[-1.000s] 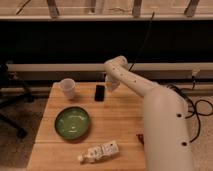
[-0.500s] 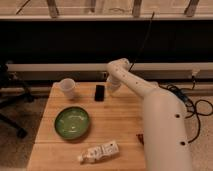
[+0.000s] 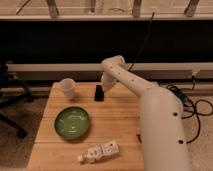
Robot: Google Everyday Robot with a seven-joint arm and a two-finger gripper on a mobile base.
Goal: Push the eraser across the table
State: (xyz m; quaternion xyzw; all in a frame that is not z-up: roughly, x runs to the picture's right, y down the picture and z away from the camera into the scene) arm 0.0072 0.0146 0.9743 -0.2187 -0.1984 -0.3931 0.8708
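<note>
The eraser (image 3: 99,93) is a small flat black block lying near the far edge of the light wooden table (image 3: 117,125), right of the white cup (image 3: 67,88). My gripper (image 3: 105,85) hangs at the end of the white arm (image 3: 150,107), just right of and slightly above the eraser, very close to it. Whether it touches the eraser does not show.
A green bowl (image 3: 72,122) sits left of the table's middle. A white bottle lies near the front edge. A black chair base (image 3: 11,107) stands left of the table. Cables (image 3: 197,107) lie on the floor at right.
The gripper has shifted slightly left toward the eraser. The eraser, cup, bowl and white bottle have not visibly moved.
</note>
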